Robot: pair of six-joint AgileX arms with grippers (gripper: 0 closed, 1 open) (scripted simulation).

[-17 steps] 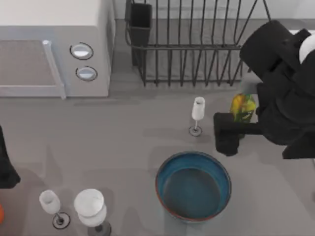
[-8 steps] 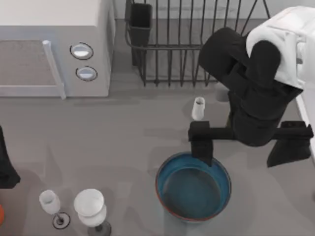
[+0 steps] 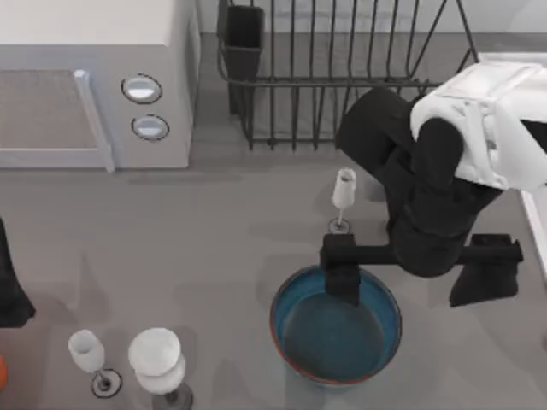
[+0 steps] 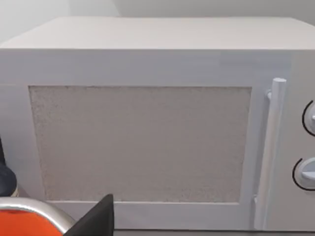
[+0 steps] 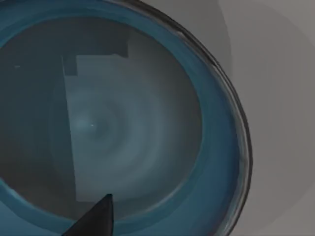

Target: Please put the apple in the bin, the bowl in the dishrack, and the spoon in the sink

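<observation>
Hovering my right jaws point(image 3: 419, 269) spread wide over the bowl's point(image 3: 336, 323) right rim, lower centre, to grip it for the dishrack point(image 3: 342, 77).

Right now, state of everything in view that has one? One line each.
bowl: upright on the table, nothing in it.
right gripper: open, straddling the bowl's right rim, one finger over the rim.
left arm: parked at the table's left edge.
dishrack: nothing in its bars.
microwave: door shut.
small wine glass: upright, just beyond the bowl.
two wine glasses: upright, front left.
</observation>
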